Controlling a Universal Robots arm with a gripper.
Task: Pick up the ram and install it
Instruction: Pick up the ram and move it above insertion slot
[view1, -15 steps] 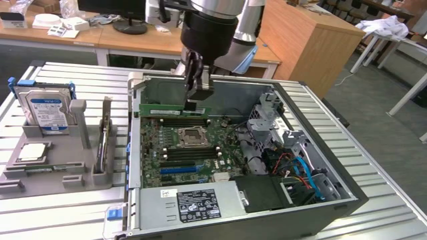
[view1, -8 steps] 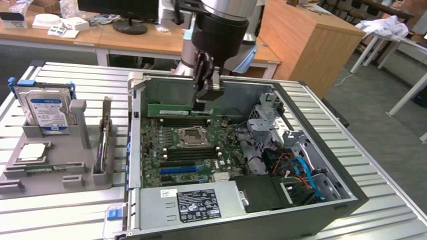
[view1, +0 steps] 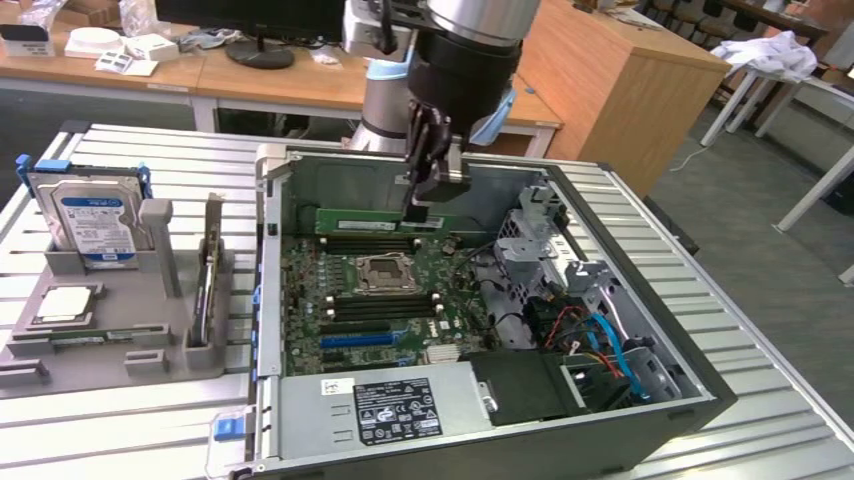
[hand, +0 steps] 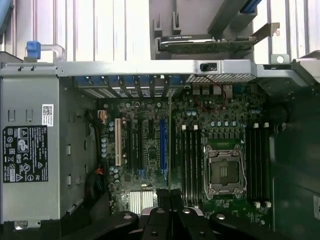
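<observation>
Office-type room with wooden desks at the back; ribbed metal tabletop in front carries an open PC case lying on its side, motherboard facing up. Arm comes down into the case from above. The tool is pressed together on the ram – a long thin green stick held on edge, in the air well above the board. Its lower edge hangs clear of the slots. In the wrist view the ram is edge-on, a thin line running out from between the black fingers over the board, beside the blue slot. Socket is empty, lever frame closed. Power supply sits at the near end of the case. On the exterior view's left – a grey holder with a blue-labelled hard drive standing upright and a square silver processor lying flat.
</observation>
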